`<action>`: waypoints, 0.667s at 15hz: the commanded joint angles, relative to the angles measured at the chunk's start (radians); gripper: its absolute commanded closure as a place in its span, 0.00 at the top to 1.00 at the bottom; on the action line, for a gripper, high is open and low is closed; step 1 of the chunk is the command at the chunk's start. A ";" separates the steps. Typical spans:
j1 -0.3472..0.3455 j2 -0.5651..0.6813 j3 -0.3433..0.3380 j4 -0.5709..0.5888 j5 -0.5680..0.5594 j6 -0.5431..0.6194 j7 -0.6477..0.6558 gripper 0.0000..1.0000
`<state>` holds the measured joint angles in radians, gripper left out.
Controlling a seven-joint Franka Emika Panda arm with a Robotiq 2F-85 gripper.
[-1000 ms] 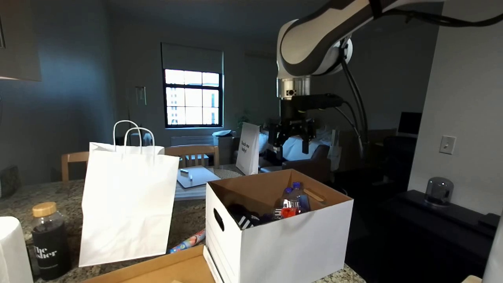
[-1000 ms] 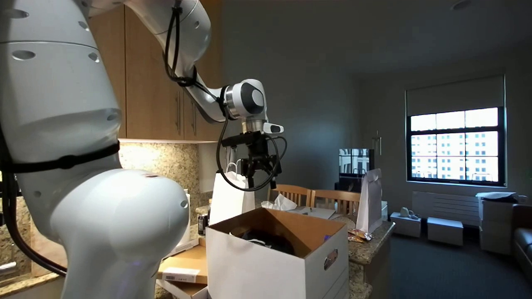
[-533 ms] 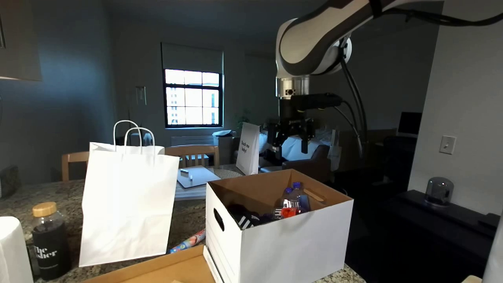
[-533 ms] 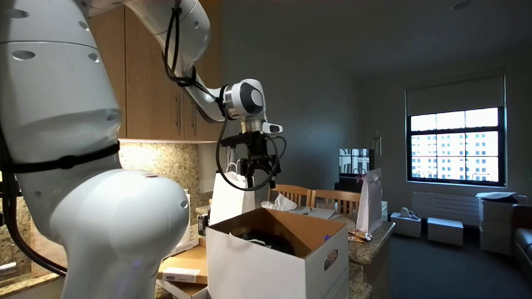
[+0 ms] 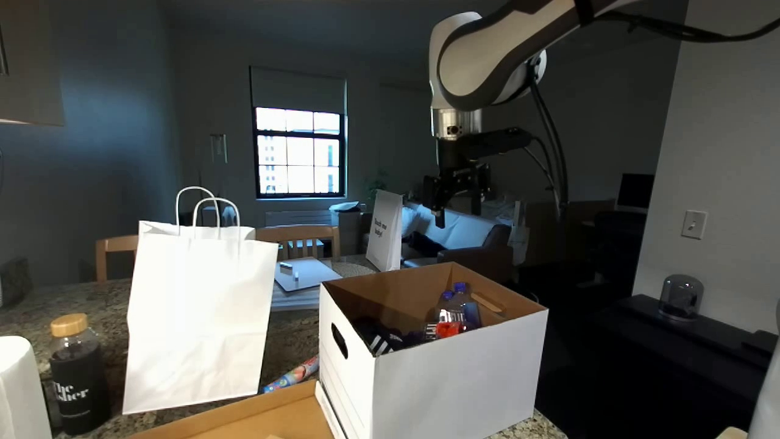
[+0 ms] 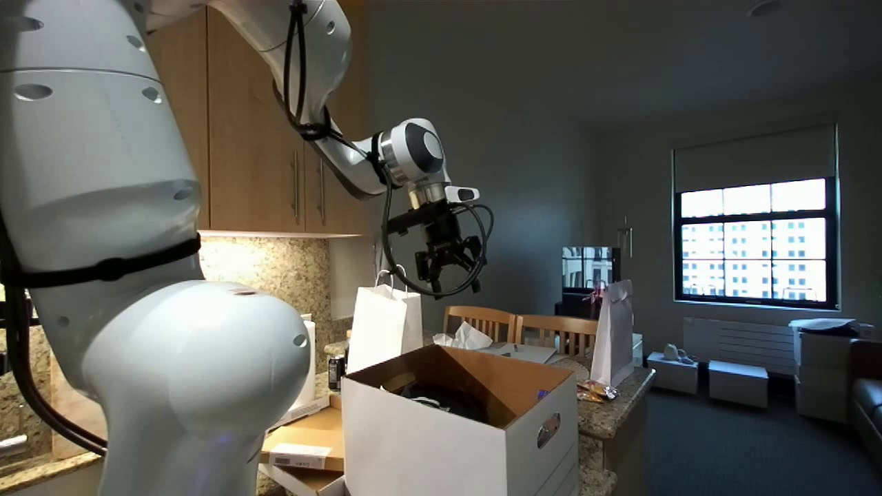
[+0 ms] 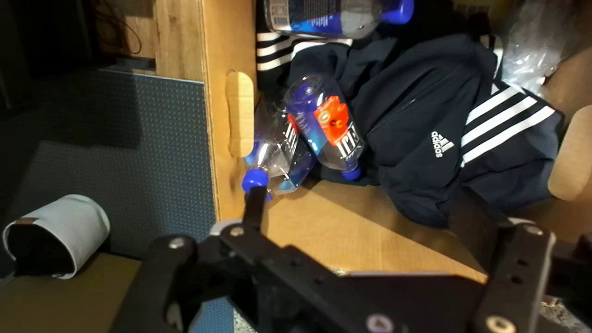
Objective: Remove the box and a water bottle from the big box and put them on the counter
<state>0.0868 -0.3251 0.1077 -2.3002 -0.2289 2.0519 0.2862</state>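
Gripper (image 5: pixel 457 213): jaws wide, empty. Below it: two bottles (image 7: pixel 329 127), close together, in big box (image 5: pixel 457 384); crowding may cause double grasp.

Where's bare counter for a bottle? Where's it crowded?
In an exterior view, counter looks bare behind the dark jar, beside the handled white bag, and between bag and big box, beyond the colourful roll. Crowded: nearer, around the cardboard tray.

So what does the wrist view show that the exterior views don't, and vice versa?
Only the wrist view: readable adidas lettering on the dark clothing.

Only the exterior views: the window, the handled white paper bag, the wooden chairs.

Shared: the big box, that clothing and the open gripper; water bottles also show in an exterior view.
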 commanded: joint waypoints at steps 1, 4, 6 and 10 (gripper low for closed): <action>-0.037 0.035 0.015 0.037 -0.081 0.036 -0.023 1.00; -0.047 0.041 0.009 0.082 -0.122 0.029 -0.027 1.00; -0.041 0.025 -0.003 0.118 -0.091 -0.029 -0.074 1.00; -0.055 -0.004 0.000 0.167 -0.109 -0.049 -0.034 1.00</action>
<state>0.0530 -0.3039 0.1010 -2.1624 -0.3286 2.0307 0.2540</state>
